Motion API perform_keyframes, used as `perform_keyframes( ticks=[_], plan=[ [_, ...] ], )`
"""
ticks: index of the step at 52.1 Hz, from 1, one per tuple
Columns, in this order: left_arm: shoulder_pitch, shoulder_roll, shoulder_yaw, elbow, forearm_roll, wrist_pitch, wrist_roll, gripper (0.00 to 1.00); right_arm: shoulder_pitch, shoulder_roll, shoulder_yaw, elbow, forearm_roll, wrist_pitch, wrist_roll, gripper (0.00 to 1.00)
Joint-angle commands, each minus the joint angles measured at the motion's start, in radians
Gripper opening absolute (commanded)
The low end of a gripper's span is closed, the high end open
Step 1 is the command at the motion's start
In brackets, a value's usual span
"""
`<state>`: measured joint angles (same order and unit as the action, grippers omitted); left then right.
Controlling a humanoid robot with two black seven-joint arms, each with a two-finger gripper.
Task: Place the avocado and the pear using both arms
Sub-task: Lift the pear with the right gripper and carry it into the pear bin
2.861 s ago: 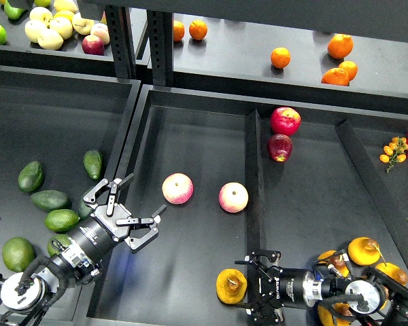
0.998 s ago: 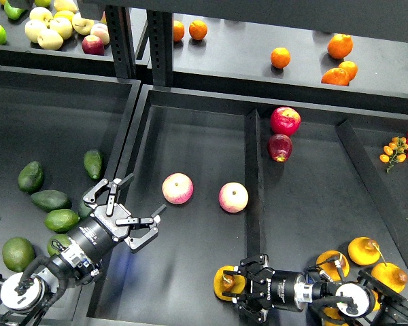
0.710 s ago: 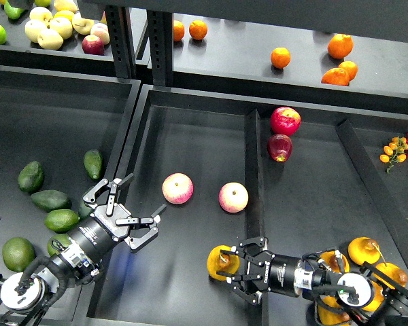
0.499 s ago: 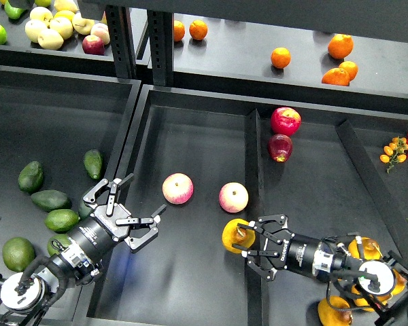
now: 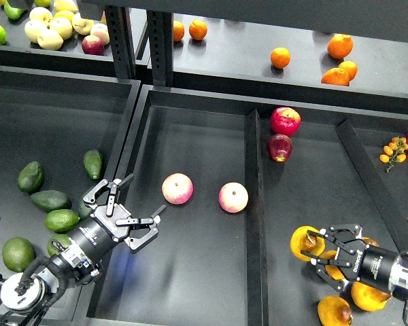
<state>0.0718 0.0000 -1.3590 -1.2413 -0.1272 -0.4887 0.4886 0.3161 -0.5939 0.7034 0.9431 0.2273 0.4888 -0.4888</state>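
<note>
The dark green teardrop avocado (image 5: 93, 163) lies in the left bin by its right wall. My left gripper (image 5: 143, 202) is open and empty, just inside the middle bin, a little below and right of the avocado. My right gripper (image 5: 317, 250) is shut on an orange-yellow pear (image 5: 304, 242), its fingers spread around the fruit. It holds the pear over the right compartment, just right of the divider (image 5: 253, 204). Other like pears (image 5: 336, 310) lie under and beside that arm.
Rounder avocados (image 5: 49, 200) lie in the left bin. Two pink-yellow apples (image 5: 177, 188) (image 5: 233, 197) sit in the middle bin. Two red apples (image 5: 285, 121) sit at the back of the right compartment. Oranges (image 5: 280, 58) and pale fruits (image 5: 51, 30) are on the rear shelf.
My right gripper has taken the pear from the front of the middle bin, lifted it and carried it right over the divider into the right compartment. The left arm has not moved.
</note>
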Motion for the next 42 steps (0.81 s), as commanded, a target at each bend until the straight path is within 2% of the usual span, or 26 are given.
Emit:
perform_keyframes(
  ticks=[1, 21, 42],
  plan=[
    [0.000, 0.000, 0.000, 0.000, 0.000, 0.000, 0.000, 0.99, -0.028, 0.009, -0.010, -0.023, -0.005, 0.000, 0.000, 0.16],
    [0.000, 0.000, 0.000, -0.001, 0.000, 0.000, 0.000, 0.99, -0.074, 0.098, -0.015, -0.073, -0.071, 0.000, 0.000, 0.17],
    [0.000, 0.000, 0.000, -0.001, 0.000, 0.000, 0.000, 0.99, -0.089, 0.120, -0.013, -0.099, -0.097, 0.000, 0.000, 0.22]
  ],
)
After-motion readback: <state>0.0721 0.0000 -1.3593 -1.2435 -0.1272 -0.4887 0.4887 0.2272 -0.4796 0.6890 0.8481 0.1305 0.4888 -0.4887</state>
